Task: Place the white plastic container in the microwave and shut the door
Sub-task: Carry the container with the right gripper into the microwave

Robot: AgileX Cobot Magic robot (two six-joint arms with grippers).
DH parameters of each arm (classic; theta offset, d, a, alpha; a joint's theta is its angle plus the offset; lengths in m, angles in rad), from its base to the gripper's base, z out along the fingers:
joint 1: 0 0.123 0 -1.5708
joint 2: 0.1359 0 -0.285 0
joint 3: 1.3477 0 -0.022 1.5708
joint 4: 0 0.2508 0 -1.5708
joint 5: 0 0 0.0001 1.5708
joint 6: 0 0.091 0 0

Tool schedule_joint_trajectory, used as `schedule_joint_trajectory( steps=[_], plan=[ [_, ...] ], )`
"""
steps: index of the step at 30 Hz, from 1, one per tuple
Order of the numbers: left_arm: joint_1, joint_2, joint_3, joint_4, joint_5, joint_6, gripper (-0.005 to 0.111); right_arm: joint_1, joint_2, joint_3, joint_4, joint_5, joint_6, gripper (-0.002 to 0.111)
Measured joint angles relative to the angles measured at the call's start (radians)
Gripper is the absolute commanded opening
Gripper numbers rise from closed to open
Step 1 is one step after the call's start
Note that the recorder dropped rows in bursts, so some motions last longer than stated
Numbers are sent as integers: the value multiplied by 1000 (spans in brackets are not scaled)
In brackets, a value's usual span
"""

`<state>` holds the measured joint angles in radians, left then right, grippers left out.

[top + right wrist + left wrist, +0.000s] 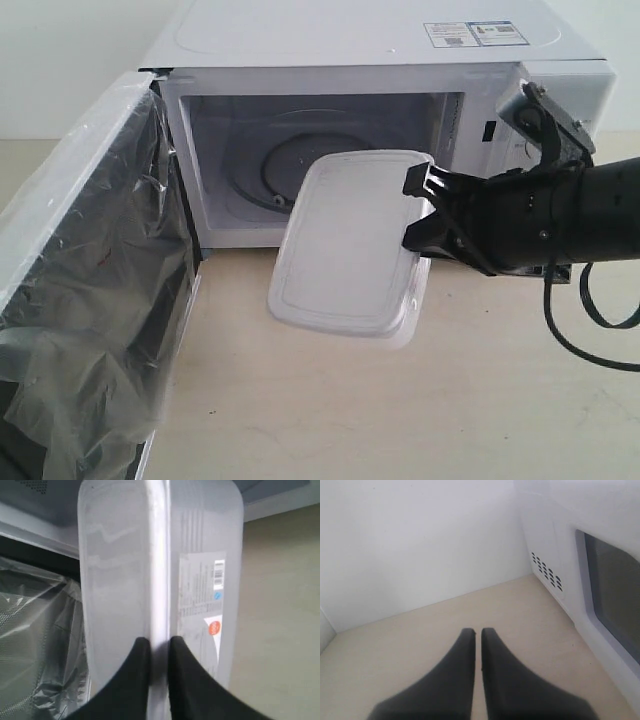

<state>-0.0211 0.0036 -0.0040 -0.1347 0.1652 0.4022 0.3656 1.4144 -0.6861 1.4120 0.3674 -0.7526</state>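
Note:
My right gripper [418, 212] is shut on the rim of the white plastic container [350, 240], holding it tilted in the air just in front of the open cavity of the microwave [330, 60]. In the right wrist view the container [120, 570] shows edge-on, its rim pinched between my fingertips [141, 647], with a label on its side wall. The door [90, 290] stands swung open at the left, draped in loose clear film. My left gripper [477, 632] hovers shut and empty over the table beside the microwave's side wall [545, 572]; it does not show in the exterior view.
The glass turntable [270, 160] lies inside the cavity. A knob [530, 120] sits partly behind my right arm. A black cable [590, 310] loops under that arm. Beige tabletop [350, 410] stretches in front of the microwave. A white wall [420, 540] stands behind the left gripper.

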Motion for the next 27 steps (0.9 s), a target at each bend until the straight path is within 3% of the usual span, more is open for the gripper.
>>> schedule_joint_trajectory(
  steps=[14, 18, 21, 24, 27],
  plan=[
    [0, 0, 0, 0, 0, 0, 4, 139, -23, 0, -298, -257, 446, 0],
    [0, 0, 0, 0, 0, 0, 4, 214, -23, 0, -649, -357, 836, 0],
    [0, 0, 0, 0, 0, 0, 4, 236, -23, 55, -1093, -545, 1413, 0],
    [0, 0, 0, 0, 0, 0, 4, 245, 18, 147, -1277, -766, 1786, 0],
    [0, 0, 0, 0, 0, 0, 4, 260, 88, 181, -1314, -942, 1916, 0]
  ],
)
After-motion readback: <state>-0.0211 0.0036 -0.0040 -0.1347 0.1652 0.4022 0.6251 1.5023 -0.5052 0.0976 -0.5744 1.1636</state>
